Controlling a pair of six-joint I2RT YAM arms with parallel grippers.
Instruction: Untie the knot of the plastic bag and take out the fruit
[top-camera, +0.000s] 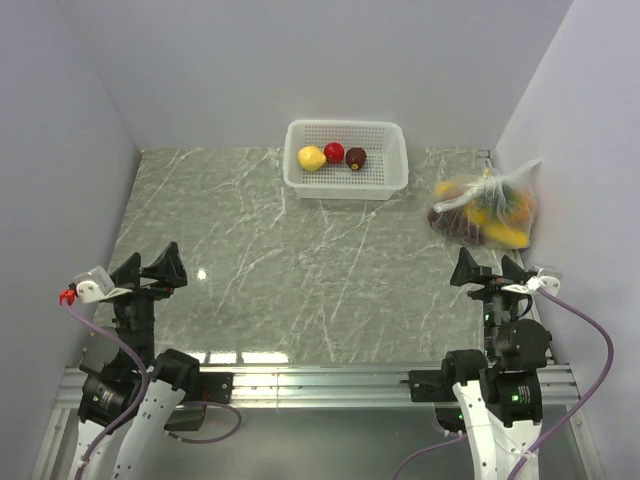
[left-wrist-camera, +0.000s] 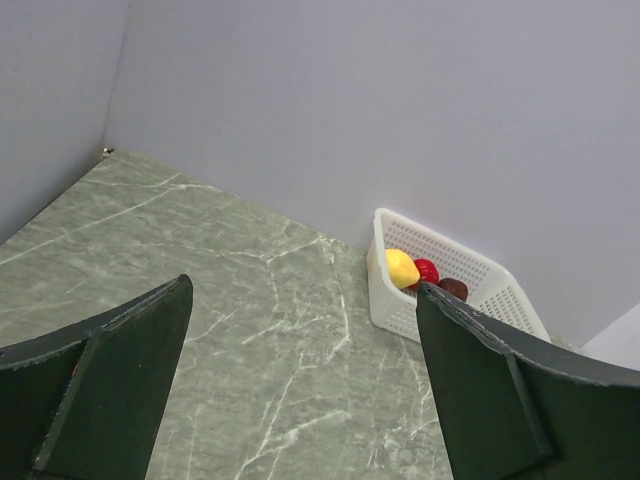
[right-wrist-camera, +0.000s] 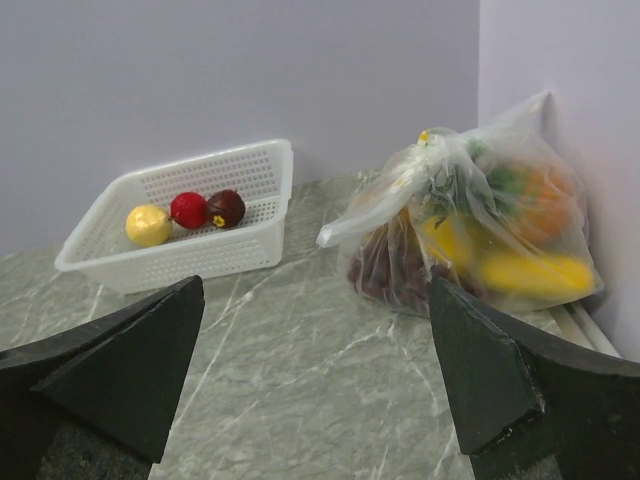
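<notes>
Step in hand: the start. Nothing is gripped, and the knot is judged not yet loosened.
Bag: the thin, clear, crinkly plastic bag (top-camera: 485, 210) sits on the green marbled table (top-camera: 300, 270) at about 2 o'clock, in the far right corner by the side wall.
Knot: the bag's twisted, tied neck (right-wrist-camera: 425, 140) is on top, with a loose tail trailing toward 9 o'clock.
Fruit: some of the small toy fruits (right-wrist-camera: 520, 270) are inside the bag. They include a yellow banana shape, an orange one and a dark purple cluster.
Basket: the white perforated plastic basket (top-camera: 345, 187) is at 12 o'clock. It holds a yellow toy fruit, a red one (top-camera: 334, 152) and a dark brown one (top-camera: 356, 157).
Left jaws: spread apart and empty, at 8 o'clock, well away from the bag.
Right jaws: spread apart and empty, at 4 o'clock. They face the bag but do not touch it.
Next move: probably the right arm reaches toward 1 o'clock to pinch the neck. The left arm would need to cross the table to steady the bag.
</notes>
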